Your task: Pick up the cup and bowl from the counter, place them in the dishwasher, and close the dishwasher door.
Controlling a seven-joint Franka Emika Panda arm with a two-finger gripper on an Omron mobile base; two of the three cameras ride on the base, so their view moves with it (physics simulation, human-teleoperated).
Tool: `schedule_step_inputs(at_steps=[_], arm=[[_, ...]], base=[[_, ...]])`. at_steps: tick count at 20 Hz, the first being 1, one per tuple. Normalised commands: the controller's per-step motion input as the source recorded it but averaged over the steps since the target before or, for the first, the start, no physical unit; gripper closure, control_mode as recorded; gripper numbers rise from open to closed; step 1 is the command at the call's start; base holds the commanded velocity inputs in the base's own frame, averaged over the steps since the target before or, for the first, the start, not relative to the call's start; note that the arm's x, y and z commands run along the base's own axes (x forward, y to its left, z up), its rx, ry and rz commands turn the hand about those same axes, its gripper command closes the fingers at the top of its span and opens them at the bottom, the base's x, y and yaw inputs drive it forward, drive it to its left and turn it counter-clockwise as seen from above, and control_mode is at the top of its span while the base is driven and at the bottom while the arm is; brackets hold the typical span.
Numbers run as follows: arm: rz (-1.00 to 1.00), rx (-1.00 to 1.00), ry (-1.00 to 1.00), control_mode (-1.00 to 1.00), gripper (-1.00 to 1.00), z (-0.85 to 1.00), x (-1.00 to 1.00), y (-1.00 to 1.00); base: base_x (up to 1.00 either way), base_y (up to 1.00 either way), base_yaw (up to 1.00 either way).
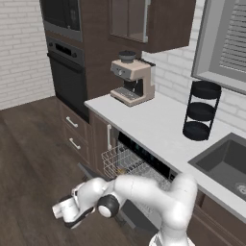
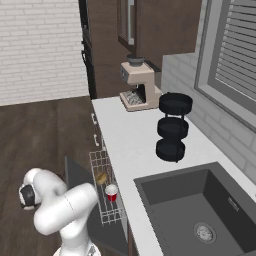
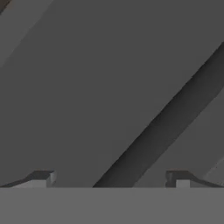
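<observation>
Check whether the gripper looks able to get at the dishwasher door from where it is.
Probably yes. The open gripper faces a flat dark panel close up, which looks like the lowered dishwasher door, with nothing between them. The cup and bowl sit in the rack, out of the way.

Red cup (image 2: 111, 192) and tan bowl (image 2: 102, 178) in white wire rack (image 2: 107, 200).

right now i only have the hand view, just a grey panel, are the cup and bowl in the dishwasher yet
observer: yes, the cup sits beside the bowl in the pulled-out rack.
operator: is the door shut
observer: no, the door is folded down, open, under the rack.
operator: where's my gripper
observer: the gripper, jaws open and empty, is low near the floor beside that open door.
</observation>
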Motion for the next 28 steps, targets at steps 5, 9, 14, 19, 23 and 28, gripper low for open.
schedule_step_inputs(at_steps=[5, 9, 14, 19, 23, 28], arm=[[0.00, -0.06, 0.39, -1.00, -1.00, -0.73, 0.38, 0.10], [0.00, -0.09, 0.37, -1.00, -1.00, -0.78, 0.41, 0.07], [-0.07, -0.20, 0.11, -1.00, -1.00, -0.52, 0.44, -0.10], [-0.23, -0.33, 0.00, -1.00, -1.00, -0.17, 0.51, -0.63], [-0.27, -0.31, 0.00, -1.00, -1.00, -0.01, 0.53, -0.94], [-0.33, -0.28, 0.00, -1.00, -1.00, 0.00, 0.59, -1.00]], base=[[0.00, 0.00, 0.00], [0.00, 0.00, 0.00], [0.00, 0.00, 0.00], [0.00, 0.00, 0.00], [0.00, 0.00, 0.00], [0.00, 0.00, 0.00]])
